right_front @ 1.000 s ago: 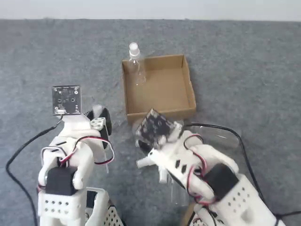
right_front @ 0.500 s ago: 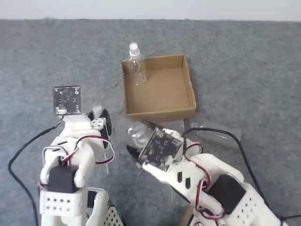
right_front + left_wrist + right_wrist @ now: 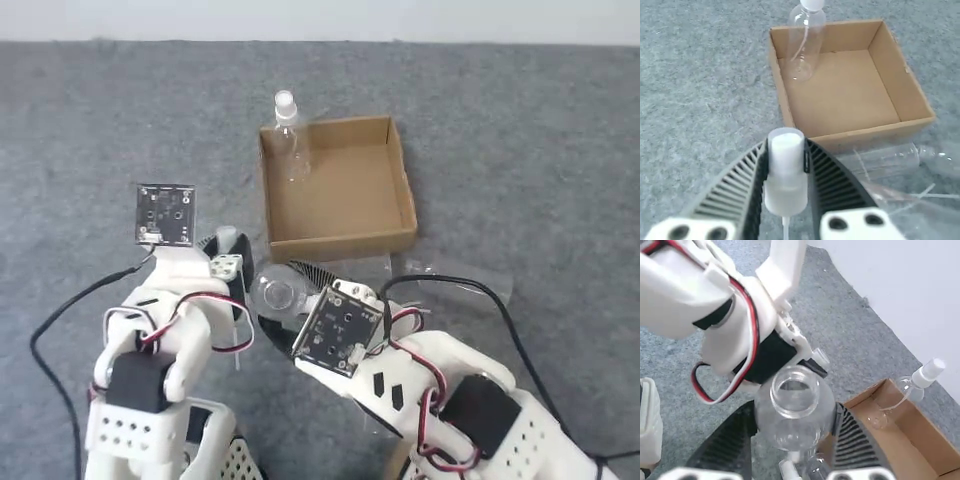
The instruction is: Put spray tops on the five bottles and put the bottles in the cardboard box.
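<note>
I am raising the uncapped bottle [image 3: 276, 291] in my right gripper [image 3: 792, 432] off the table, swinging it away from the front of the cardboard box [image 3: 340, 238] and over toward my left gripper [image 3: 785, 146]. My left arm is edging toward my right arm, bringing the spray top [image 3: 785, 165] close beside the bottle's open mouth.

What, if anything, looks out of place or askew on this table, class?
Nothing is spilled or damaged. The only untidy bit: spare clear bottles lie on their sides, jumbled beside the near wall of the cardboard box, while one capped bottle stands inside.
</note>
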Action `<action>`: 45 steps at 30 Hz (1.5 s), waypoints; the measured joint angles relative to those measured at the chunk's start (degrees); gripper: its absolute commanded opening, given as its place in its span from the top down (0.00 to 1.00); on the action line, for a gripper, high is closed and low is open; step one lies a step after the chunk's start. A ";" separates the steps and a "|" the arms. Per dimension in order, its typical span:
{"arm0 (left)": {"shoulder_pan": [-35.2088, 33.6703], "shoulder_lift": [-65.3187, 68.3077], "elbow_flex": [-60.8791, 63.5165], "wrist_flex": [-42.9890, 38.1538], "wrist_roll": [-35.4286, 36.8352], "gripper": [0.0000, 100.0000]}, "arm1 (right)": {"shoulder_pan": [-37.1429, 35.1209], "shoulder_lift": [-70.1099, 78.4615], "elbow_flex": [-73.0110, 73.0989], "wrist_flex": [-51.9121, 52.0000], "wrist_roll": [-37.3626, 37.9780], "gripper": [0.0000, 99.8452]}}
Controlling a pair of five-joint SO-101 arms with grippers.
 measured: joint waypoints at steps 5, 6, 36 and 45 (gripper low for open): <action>2.37 0.09 0.97 0.00 0.35 0.99 | 0.09 -1.23 0.70 -4.13 0.09 0.99; 2.55 0.09 1.05 0.00 0.44 0.99 | 0.09 -1.41 1.32 -5.01 0.09 0.99; -2.02 0.09 -3.25 0.00 0.26 0.99 | 2.99 -0.09 6.15 -3.25 0.09 0.99; -2.02 0.09 -10.29 0.00 2.90 0.99 | 8.00 -0.09 6.95 -3.25 -1.85 0.99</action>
